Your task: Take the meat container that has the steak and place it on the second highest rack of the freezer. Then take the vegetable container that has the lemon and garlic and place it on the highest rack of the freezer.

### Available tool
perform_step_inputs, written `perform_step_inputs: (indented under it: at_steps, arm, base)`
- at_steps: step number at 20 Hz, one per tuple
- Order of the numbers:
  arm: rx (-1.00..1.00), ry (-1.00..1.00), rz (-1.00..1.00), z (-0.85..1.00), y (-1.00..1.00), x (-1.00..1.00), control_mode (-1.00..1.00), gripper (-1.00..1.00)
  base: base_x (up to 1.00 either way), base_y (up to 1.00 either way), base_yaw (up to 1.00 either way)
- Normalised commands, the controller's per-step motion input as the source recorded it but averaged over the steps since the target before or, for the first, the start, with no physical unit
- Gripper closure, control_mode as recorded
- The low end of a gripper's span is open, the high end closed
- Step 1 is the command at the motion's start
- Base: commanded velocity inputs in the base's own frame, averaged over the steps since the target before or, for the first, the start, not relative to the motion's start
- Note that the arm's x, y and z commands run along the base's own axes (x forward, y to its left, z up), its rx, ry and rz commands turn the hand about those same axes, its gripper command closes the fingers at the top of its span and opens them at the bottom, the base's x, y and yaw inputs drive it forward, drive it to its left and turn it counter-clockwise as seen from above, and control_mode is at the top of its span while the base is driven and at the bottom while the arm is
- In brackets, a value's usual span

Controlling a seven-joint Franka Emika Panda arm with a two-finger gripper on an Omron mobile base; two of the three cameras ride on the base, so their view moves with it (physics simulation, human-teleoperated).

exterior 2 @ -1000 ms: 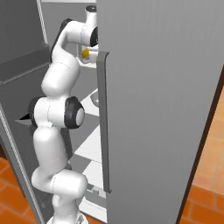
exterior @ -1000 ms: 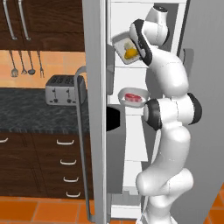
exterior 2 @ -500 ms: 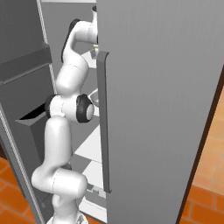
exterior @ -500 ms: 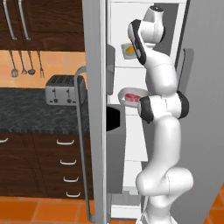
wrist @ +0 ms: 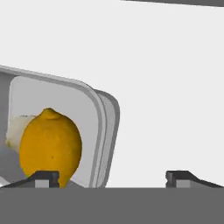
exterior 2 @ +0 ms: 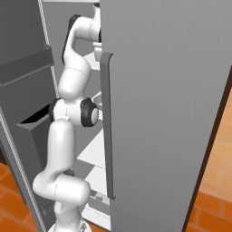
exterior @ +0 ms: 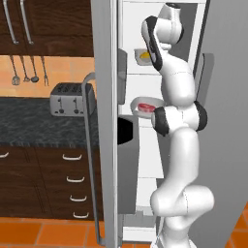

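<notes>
Hand view: the bright yellow oval lemon (wrist: 50, 148) lies in its pale grey tray (wrist: 99, 131) on the freezer's top white shelf (wrist: 175, 87). The dark two-finger gripper (wrist: 113, 178) is wide open, holding nothing — the tray's rim sits between its fingers, off to one side.

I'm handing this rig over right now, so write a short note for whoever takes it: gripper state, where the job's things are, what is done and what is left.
Gripper: open, holding nothing, its fingertips astride the near wall of the vegetable container.
Vegetable container: sits up on the highest rack of the freezer, with the lemon inside and the garlic behind the lemon.
Meat container: on the second highest rack, with the steak in it.
Done: both containers appear placed.
Left: draw the arm back out of the freezer without nudging the vegetable container.
</notes>
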Motion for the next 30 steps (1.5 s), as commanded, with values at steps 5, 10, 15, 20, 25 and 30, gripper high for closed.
perform_step_inputs:
  at_steps: [5, 10, 15, 20, 25, 30]
  arm:
    - [-0.04, -0.02, 0.01, -0.54, 0.89, -0.63, -1.00, -1.00]
    - [0.00, -0.17, 0.00, -0.77, 0.83, 0.03, -1.00, -1.00]
    - [0.00, -0.33, 0.00, -0.03, 0.37, -0.43, -1.00, -1.00]
    - [0.00, -0.32, 0.00, 0.00, 0.12, -0.87, -1.00, -1.00]
    - [0.04, -0.24, 0.00, 0.00, -0.59, -1.00, -1.00, -1.00]
    - [0.05, -0.40, 0.00, 0.00, -0.53, -1.00, -1.00, -1.00]
  base:
    - [0.00, 0.00, 0.00]
    - [0.00, 0.00, 0.00]
    - [0.00, 0.00, 0.00]
    - [0.00, 0.00, 0.00]
    - [0.00, 0.00, 0.00]
    - [0.00, 0.00, 0.00]
